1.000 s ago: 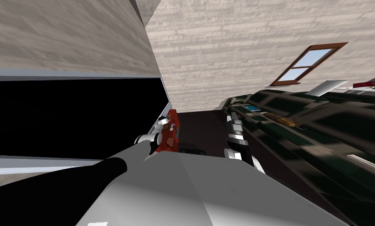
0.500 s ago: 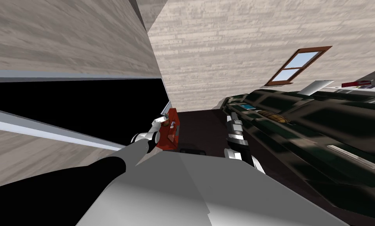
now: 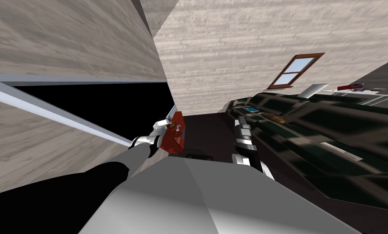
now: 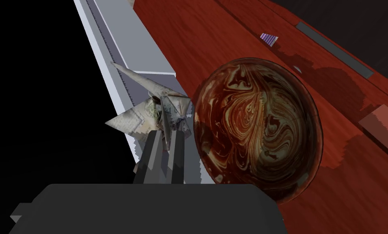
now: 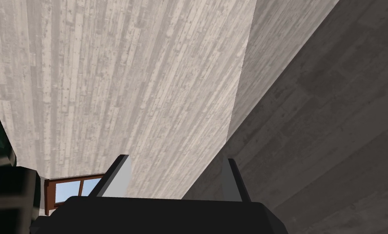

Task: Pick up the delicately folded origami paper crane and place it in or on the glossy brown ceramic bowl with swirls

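1. Head view, room: pale plank walls, a brown-framed window (image 3: 296, 71), and a black area behind a grey-edged opening. A red-brown table (image 3: 177, 140) stands ahead and bears the brown swirled bowl (image 4: 258, 130). The left gripper (image 3: 168, 123) is at the table, on the bowl's black-area side. The right gripper (image 3: 241, 121) hangs well apart from the bowl, beside dark green furniture (image 3: 311, 122).

2. Left wrist view: the fingers are pressed together on the folded paper crane (image 4: 148, 111), pinching one thin central fold. The crane is just beside the bowl's rim and outside it, over a light grey ledge (image 4: 124, 44) and not over the hollow. Whether a wing touches the rim cannot be told.

3. Right wrist view: the fingers stand spread, with nothing between them.

4. Risk, misplacement: released here, the crane would likely land on the ledge or drop into the black area beyond the bowl. The cause would be opening before the crane is carried over the rim.

5. Risk, collision: a low sideways move could drive a wing into the bowl's wall, crumpling the paper or pushing the bowl along the table.

6. Risk, grip: the hold is on a narrow fold only. A quick swing could let the paper pivot or slip out.
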Tool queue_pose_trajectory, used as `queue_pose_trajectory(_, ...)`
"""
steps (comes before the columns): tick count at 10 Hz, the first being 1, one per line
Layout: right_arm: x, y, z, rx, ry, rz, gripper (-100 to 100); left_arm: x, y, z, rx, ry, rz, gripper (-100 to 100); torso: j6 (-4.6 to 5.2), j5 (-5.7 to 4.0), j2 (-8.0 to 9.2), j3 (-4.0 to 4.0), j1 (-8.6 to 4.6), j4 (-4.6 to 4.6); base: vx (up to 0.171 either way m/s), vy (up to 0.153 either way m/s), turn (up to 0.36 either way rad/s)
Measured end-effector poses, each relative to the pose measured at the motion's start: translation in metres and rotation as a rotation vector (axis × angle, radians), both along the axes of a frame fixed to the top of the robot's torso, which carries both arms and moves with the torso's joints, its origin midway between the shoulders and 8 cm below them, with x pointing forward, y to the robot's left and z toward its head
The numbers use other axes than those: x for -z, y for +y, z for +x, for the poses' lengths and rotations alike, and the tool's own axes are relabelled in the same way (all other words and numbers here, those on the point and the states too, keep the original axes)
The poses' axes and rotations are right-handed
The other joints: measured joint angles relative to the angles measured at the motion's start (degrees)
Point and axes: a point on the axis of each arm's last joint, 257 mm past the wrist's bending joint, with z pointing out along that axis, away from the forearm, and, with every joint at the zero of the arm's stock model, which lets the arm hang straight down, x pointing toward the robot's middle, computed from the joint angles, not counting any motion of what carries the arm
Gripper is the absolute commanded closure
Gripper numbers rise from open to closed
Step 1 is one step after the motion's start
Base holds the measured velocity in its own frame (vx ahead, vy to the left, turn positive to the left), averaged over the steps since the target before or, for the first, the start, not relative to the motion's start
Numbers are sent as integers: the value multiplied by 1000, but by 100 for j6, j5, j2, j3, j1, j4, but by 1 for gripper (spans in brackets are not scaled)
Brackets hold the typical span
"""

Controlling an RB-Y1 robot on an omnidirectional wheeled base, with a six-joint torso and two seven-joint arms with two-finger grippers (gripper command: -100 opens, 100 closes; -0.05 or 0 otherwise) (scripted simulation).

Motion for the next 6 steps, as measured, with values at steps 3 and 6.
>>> queue_pose_trajectory(3, 0, 0, 0, 0, 0, 0, 0, 2, 23, -11, -19, 37, 11, 100, -1, 4, -21, -13, 8, -6, -34, -2, -27)
queue_pose_trajectory(6, 0, 0, 0, 0, 0, 0, 0, 2, 23, -12, -20, 39, 9, -100, 2, 5, -40, -24, 7, -10, 0, 0, 0)
